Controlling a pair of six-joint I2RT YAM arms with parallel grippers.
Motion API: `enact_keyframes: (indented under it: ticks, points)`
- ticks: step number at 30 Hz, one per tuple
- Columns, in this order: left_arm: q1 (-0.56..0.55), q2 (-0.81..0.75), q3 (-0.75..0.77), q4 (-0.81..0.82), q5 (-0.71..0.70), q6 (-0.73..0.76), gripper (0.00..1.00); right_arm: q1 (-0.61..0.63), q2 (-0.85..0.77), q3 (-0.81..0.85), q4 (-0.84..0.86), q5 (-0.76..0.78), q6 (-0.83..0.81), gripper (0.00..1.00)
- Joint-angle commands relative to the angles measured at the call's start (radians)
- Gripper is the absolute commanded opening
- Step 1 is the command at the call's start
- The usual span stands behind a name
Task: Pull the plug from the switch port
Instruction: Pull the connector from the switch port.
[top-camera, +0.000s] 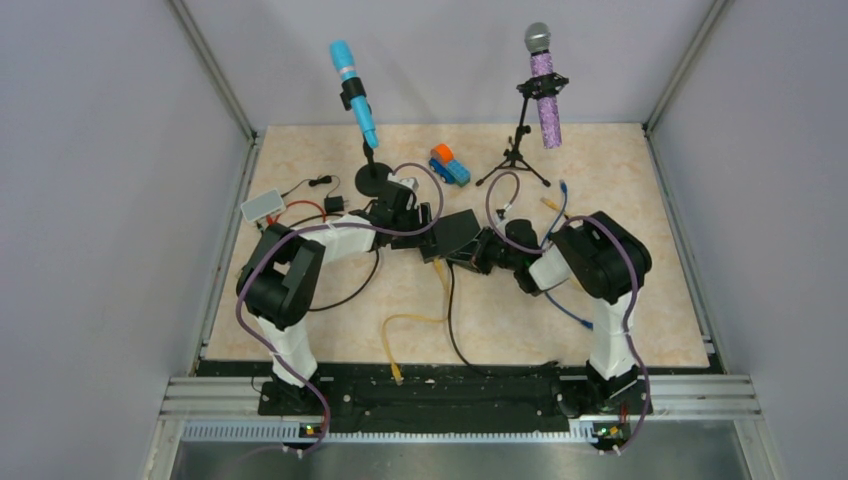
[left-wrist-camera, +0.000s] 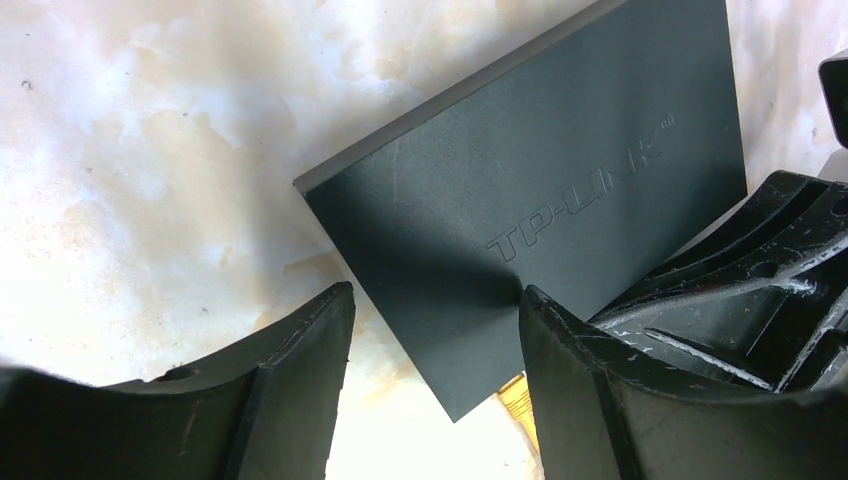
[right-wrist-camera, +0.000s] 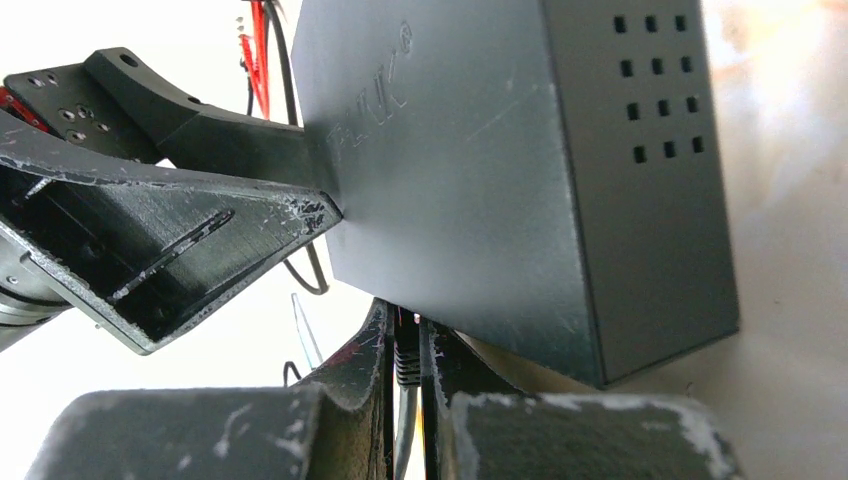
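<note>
Two on stands at the table's (top-camera: 660, 310) far edge: blue microphone (top-camera: 352, 90), purple microphone (top-camera: 544, 95). One black box (top-camera: 458, 232) centre, one white box (top-camera: 262, 206) by the left edge, one toy truck (top-camera: 449, 165).

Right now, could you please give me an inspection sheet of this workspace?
Surface: beige marbled tabletop.
Job's things: TP-LINK switch, mid-table; port hidden.
Clutter: blue microphone, purple microphone, toy truck, white box.
Grippers: left gripper jaws apart astride the switch's corner, grip unclear; right gripper jaws shut on black cable.
Cables: yellow cable and blue cable lie on the tabletop.
Surroundings: grey walls.
</note>
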Motion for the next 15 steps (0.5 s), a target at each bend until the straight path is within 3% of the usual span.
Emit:
enact_keyframes:
  ticks: [1, 15]
  points:
    - [0.012, 0.031, -0.038, -0.054, -0.047, 0.006, 0.67, -0.001, -0.044, 0.011, -0.182, -0.003, -0.097, 0.00]
    - [0.025, 0.055, -0.018, -0.076, -0.045, 0.004, 0.66, -0.001, -0.005, 0.069, -0.272, -0.072, -0.143, 0.00]
